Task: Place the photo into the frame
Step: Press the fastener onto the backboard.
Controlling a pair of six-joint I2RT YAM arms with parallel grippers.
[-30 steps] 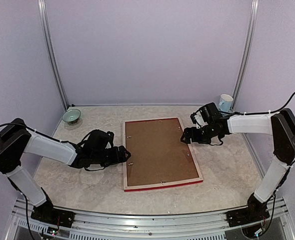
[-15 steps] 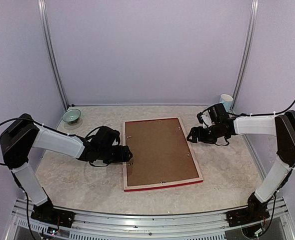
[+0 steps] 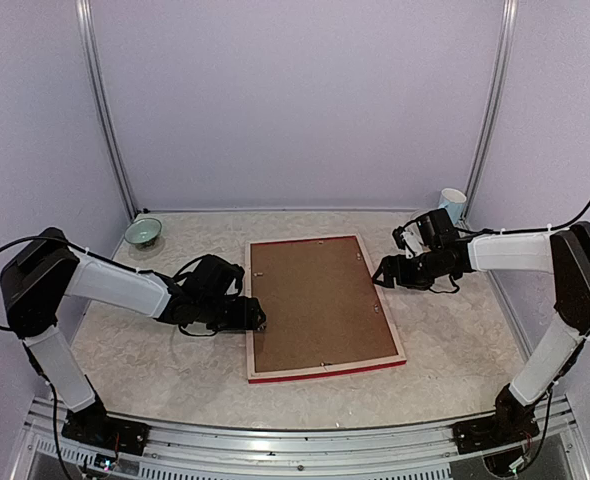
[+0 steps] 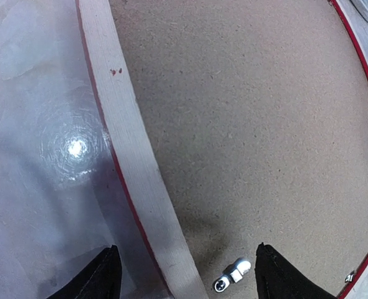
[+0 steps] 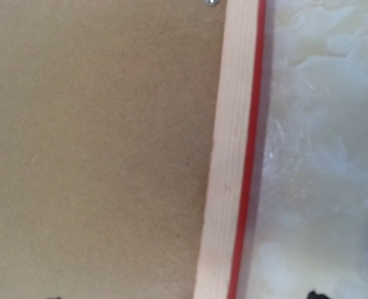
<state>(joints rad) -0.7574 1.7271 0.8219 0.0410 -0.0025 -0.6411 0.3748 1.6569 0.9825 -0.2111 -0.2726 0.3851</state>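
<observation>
The frame (image 3: 325, 371) lies face down mid-table (image 3: 455, 330), brown backing board (image 3: 315, 300) up, with the left claw (image 4: 187, 275) spread astride its left rail beside a metal tab (image 4: 232, 275) and the right claw (image 3: 379, 278), tips also apart, over the right rail, seemingly to free the board; no photo shows.

My left arm bends at the elbow and reaches low toward the right, left gripper (image 3: 255, 318) with its fingers (image 4: 106, 277) spread. My right arm stretches left, right gripper (image 3: 380, 277) low, jaws parted.
</observation>
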